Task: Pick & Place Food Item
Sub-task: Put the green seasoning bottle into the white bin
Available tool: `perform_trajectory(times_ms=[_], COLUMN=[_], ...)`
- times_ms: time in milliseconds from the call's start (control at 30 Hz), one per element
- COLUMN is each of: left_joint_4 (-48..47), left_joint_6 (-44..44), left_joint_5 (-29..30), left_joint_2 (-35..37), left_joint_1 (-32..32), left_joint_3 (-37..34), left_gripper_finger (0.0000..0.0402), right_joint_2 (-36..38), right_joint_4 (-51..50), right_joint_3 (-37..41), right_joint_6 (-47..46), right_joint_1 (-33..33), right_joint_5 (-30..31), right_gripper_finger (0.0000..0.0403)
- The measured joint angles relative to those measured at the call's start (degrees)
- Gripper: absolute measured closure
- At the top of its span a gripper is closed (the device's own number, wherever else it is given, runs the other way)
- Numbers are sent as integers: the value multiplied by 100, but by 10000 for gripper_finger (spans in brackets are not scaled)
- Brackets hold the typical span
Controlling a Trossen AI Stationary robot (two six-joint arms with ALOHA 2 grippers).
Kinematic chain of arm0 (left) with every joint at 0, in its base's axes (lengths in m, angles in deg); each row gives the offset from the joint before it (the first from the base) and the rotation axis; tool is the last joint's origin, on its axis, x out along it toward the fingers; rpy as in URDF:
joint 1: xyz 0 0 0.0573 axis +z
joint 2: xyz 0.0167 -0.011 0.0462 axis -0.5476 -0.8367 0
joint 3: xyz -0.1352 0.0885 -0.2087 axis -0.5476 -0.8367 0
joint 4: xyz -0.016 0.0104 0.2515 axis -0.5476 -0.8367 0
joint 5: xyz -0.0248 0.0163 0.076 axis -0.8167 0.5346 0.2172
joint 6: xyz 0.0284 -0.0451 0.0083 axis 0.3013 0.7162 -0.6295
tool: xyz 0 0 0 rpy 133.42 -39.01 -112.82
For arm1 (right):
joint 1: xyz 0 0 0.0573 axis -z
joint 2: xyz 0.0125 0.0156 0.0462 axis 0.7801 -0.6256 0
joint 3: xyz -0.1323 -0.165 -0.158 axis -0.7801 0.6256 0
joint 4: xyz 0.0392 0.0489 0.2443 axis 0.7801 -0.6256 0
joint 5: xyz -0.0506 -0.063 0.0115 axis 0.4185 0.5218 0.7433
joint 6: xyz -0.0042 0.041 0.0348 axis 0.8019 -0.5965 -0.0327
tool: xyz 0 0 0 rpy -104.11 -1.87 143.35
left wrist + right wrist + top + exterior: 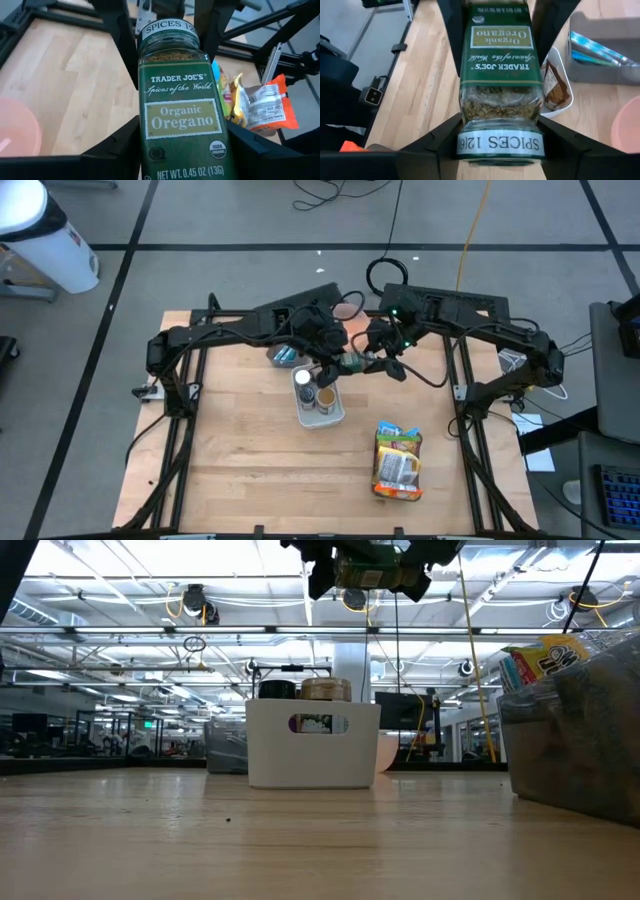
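The oregano jar (181,107) hangs lying level above the white bin (320,406), clamped at its base end by the left gripper (333,366) and seemingly at its cap end by the right gripper (372,360), and only the wrist views show its label.

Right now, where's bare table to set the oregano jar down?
Free: the wide wood left of the white bin, and the near strip between bin and snack bags. Crowded: the far middle, where left hand and right hand both grip the oregano jar above the bin, beside the grey bin.
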Motion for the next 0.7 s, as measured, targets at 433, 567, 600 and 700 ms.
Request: perform_trajectory(times_ms=[433, 567, 600, 700], left_joint_4=[1330, 1920, 2070, 2362], left_joint_6=[387, 462, 462, 447], left_joint_5=[-462, -478, -492, -537], left_joint_2=[194, 193, 190, 190], left_joint_1=[288, 301, 300, 297], left_joint_3=[-4, -4, -4, -2], left_gripper_finger=[194, 194, 194, 194], right_joint_2=[1013, 1420, 1494, 1577], right_joint_4=[575, 718, 775, 1048], right_joint_3=[-7, 0, -1, 0], right_joint_6=[-503, -732, -803, -1141], right_joint_1=[790, 1085, 1161, 1310], right_joint_5=[-50, -117, -215, -654], right_gripper_finger=[77, 78, 80, 86])
